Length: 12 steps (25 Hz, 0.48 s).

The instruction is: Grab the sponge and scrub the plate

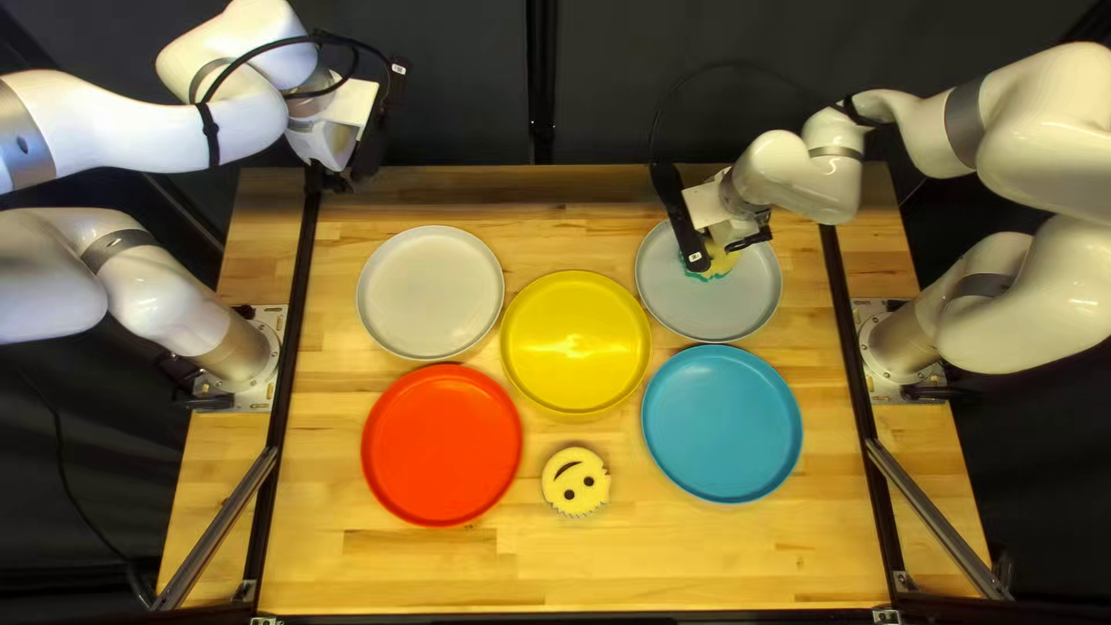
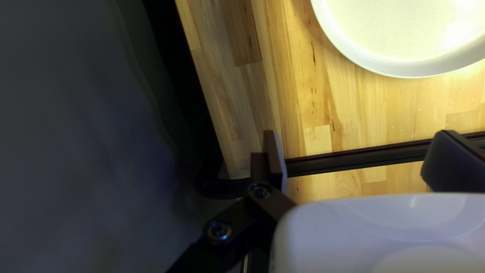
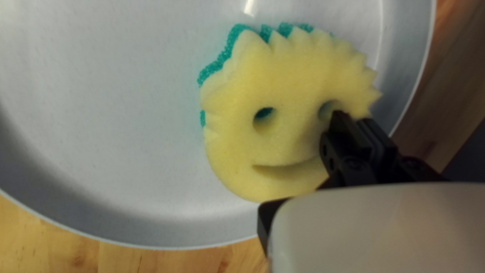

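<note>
At the far right of the table in the top left view, my right gripper [image 1: 734, 241] is low over a pale grey plate [image 1: 706, 315], with a yellow sponge [image 1: 722, 263] under it. The right wrist view shows the smiling sponge [image 3: 268, 91], green layer beneath, inside the grey plate [image 3: 126, 126]; my right gripper [image 3: 361, 124] pinches its edge beside one eye hole. My left gripper [image 1: 347, 176] is over the table's far left corner; in the left wrist view the left gripper [image 2: 356, 156] is open and holds nothing.
Another light grey plate [image 1: 431, 292] is at the far left, with a yellow plate [image 1: 575, 342] between the grey ones. Nearer are a red plate [image 1: 442, 445], a blue plate [image 1: 721, 424] and a second smiling sponge [image 1: 575, 482]. Black rails [image 1: 289, 382] flank the work area.
</note>
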Available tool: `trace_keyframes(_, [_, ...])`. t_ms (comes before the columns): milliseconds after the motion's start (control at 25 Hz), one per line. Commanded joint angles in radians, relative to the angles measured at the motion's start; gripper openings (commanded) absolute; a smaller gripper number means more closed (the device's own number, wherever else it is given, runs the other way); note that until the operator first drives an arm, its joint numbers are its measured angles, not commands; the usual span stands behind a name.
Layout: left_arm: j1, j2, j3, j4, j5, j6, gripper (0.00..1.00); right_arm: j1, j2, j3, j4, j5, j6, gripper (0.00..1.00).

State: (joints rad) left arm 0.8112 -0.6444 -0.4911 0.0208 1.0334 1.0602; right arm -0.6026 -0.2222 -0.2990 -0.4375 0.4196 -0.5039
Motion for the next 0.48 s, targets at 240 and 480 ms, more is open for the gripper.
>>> trace_keyframes(240, [0.000,0.000,0.000,0.000,0.000,0.000,1.00,0.057,0.039,-0.059,0.001,0.033,0.045,0.00])
trace_keyframes(480, [0.000,0.000,0.000,0.000,0.000,0.000,1.00,0.119,0.114,-0.148,0.002,0.041,0.075,0.00])
